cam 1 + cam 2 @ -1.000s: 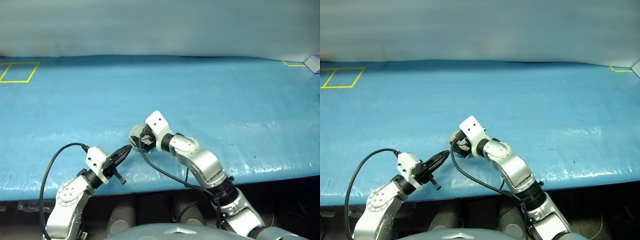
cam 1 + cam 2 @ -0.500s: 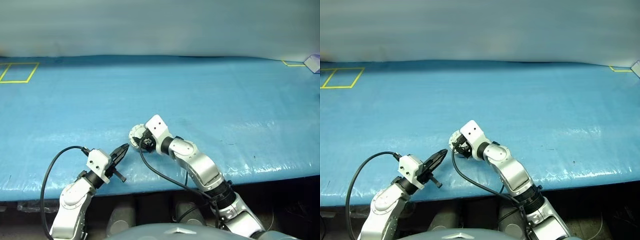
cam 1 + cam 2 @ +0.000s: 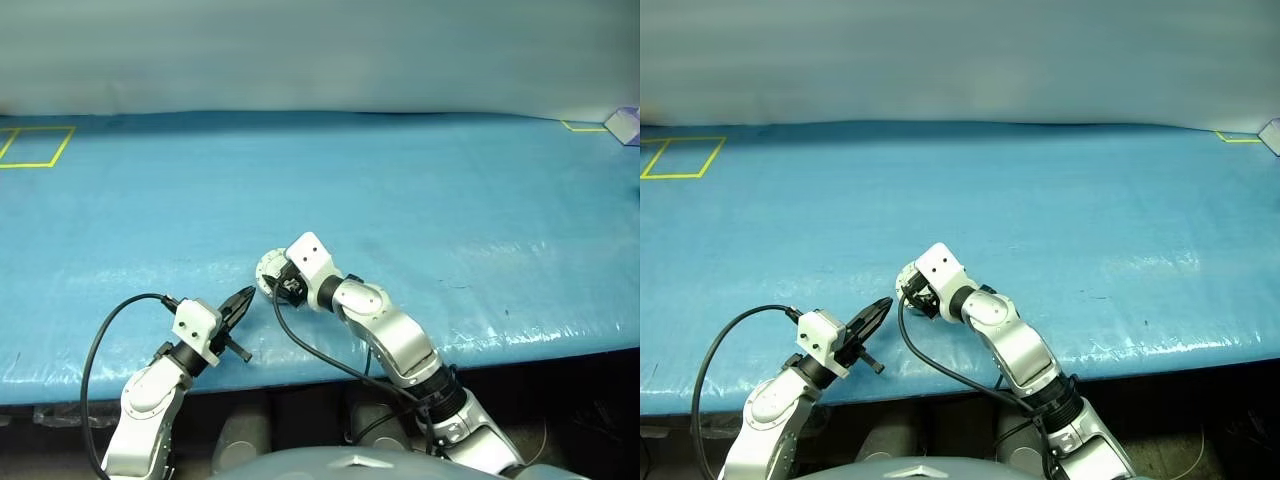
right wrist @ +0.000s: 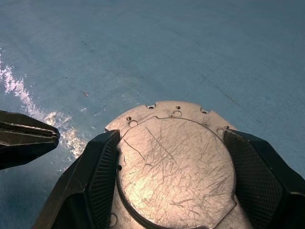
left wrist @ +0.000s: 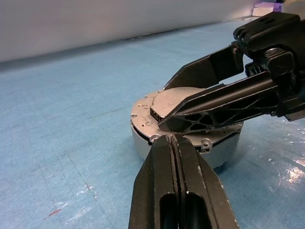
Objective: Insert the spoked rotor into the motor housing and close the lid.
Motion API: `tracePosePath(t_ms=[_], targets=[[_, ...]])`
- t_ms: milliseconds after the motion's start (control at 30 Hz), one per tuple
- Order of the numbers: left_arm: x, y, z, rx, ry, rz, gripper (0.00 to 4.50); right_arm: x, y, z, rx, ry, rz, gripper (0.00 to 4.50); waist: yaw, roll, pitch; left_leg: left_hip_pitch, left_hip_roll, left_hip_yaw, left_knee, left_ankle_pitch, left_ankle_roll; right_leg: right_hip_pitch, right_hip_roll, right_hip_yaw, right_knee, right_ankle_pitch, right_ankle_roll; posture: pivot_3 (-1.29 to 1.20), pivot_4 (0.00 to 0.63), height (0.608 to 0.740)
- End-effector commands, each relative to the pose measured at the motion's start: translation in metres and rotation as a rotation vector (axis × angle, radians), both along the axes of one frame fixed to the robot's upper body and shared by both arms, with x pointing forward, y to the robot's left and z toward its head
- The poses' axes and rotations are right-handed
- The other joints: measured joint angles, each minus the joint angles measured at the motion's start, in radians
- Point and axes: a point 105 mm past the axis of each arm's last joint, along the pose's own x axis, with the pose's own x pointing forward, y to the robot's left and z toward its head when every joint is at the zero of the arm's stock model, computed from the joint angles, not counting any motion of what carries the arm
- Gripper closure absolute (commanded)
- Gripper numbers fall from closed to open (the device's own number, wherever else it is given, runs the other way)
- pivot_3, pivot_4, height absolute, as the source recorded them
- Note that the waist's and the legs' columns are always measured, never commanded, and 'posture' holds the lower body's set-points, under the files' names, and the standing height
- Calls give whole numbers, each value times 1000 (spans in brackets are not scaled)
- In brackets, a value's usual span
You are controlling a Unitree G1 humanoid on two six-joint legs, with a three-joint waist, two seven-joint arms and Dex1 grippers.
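Flanking lid [image 4: 176, 167] edges: right gripper [image 4: 174, 162]

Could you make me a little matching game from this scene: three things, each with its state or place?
Things:
1. lid
2. left gripper
3. right gripper

States:
A. fingers pressed together, tip beside the housing
B. lying flat and closed on top of the motor housing
C. fingers spread, one on each side of the lid

Pairs: 1-B, 2-A, 3-C

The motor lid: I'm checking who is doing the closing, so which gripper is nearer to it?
Right. The right gripper straddles the lid, one finger on each side. The left gripper, shut, sits just beside the motor's edge.
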Motion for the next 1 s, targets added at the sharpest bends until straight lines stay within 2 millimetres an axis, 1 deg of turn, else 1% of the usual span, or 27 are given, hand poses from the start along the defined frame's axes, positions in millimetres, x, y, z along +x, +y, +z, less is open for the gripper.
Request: tracePosePath(t_ms=[33,167,233,400,533,633,733,767,833,900,967,1000], targets=[[-1,-2,4,-4,-20,-4,4500,0,0,-9,-46,44,-35,1371,-1,0,0,1,0,0,0,0,0,0,0,0,0,0,0,0,150,740],[-1,-3,3,-2,-15,-11,4500,1,1,-6,-37,62,-44,1371,-3,0,0,3,4,0,0,0,0,0,0,0,0,-3,3,0,150,740],[-2,-4,3,-3,-14,-14,4500,1,0,-8,-48,58,-41,1371,-4,0,0,3,5,0,0,0,0,0,0,0,0,-3,3,0,150,740],[1,-4,5,-18,-11,-10,4500,-3,-3,-17,-75,20,6,1371,-4,0,0,3,5,0,0,0,0,0,0,0,0,-2,3,0,150,740],[6,-3,8,-11,-22,-12,4500,-5,-11,-32,-102,20,-5,1371,-2,0,-1,3,5,0,-1,0,0,1,0,0,0,-3,3,0,150,740],[9,-2,9,-25,-7,-14,4500,-6,-13,-34,-88,45,-20,1371,-2,-1,-1,3,5,0,-1,0,0,1,0,0,-1,-3,3,0,150,740],[20,6,9,-47,94,42,4500,-5,-12,-31,-64,56,-27,1371,-1,-1,-2,3,5,0,-1,0,0,1,0,0,-1,-3,3,0,150,740],[25,9,9,-73,157,57,4500,-4,-12,-29,-60,55,-29,1371,0,-1,-2,3,5,-1,-1,0,0,1,0,-1,0,-3,3,0,150,740],[36,13,13,-106,230,45,4500,-2,-12,-27,-52,54,-32,1371,3,-2,-2,3,5,-2,0,0,0,0,0,-2,0,-3,4,0,150,740],[50,23,18,-148,276,77,4500,-2,-12,-26,-51,52,-32,1371,4,-2,-2,4,5,-4,0,0,0,0,1,-3,-1,-3,4,0,150,740],[59,30,17,-134,317,90,4500,-1,-12,-26,-52,51,-32,1371,3,-2,-2,4,4,-5,0,0,-1,1,1,-3,0,-3,4,0,150,740],[62,30,16,-116,336,73,4500,-1,-12,-26,-54,50,-32,1371,2,-2,-2,4,3,-4,0,0,-1,2,1,-3,0,-2,5,0,150,740]])
